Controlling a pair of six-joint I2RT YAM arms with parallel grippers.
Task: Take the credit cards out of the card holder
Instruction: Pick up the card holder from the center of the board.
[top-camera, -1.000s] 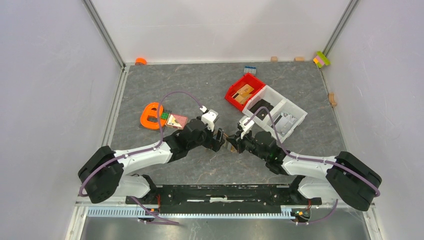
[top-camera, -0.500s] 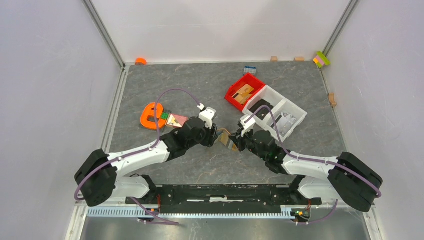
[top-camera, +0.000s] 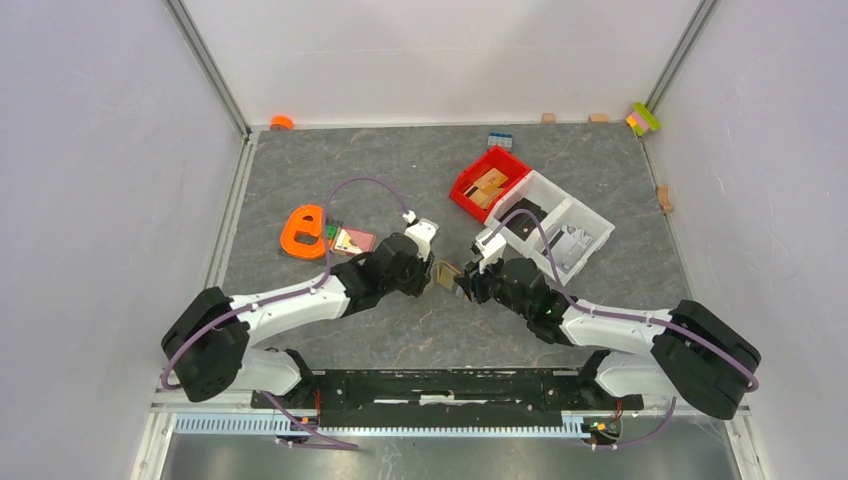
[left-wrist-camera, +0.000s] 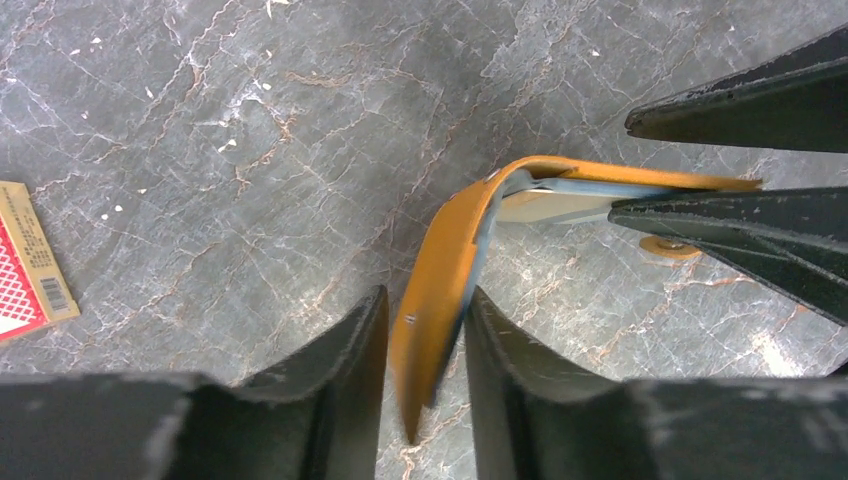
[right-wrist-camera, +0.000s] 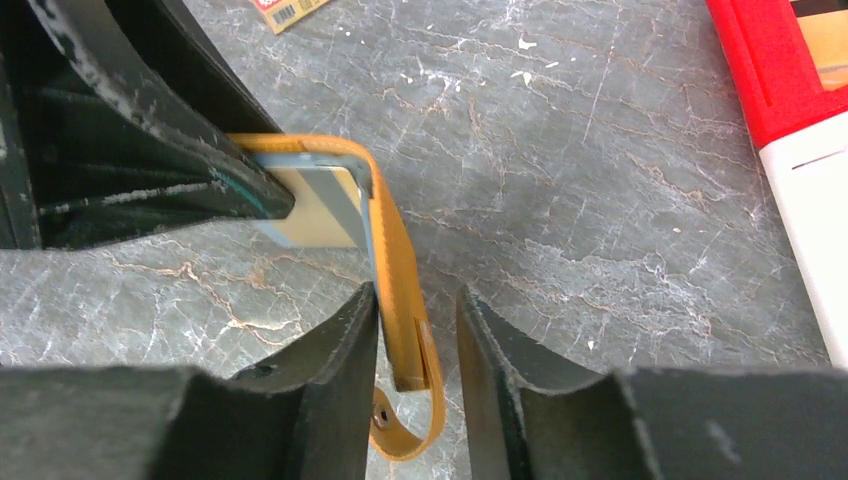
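Orange-tan and plainly soft, the card holder (left-wrist-camera: 445, 250) sits between the two arms over the middle of the grey marbled surface (left-wrist-camera: 250, 150), bent open at its fold like a small tent. The left gripper (left-wrist-camera: 425, 300) is still closing on one flap, with a finger on either side. The right gripper (right-wrist-camera: 416, 295) has the other flap standing between its fingers. They sit apart, with a gap on one side, so it is not clamping.

Inside the fold, against the blue-grey lining, a pale flat piece (right-wrist-camera: 315, 205) shows. Whether it is a card or a pocket I cannot tell. A pinkish-red card (left-wrist-camera: 22, 262) lies flat on the surface, well apart from the holder.

The holder looks light and floppy. It curves between the grippers, so it will probably twist or fold instead of resisting a pull, and it needs one firm anchor. That grip is best placed near a flap's free edge, clear of the slots, so the squeeze does not trap a card in its pocket.

The cards should be thin, stiff and slick. They offer only an edge to hold, and a shallow pinch could slip off. The best hold is on whatever short edge stands out of a slot, pulled straight along the slot. The dangling snap strap (right-wrist-camera: 405, 445) could snag a finger.
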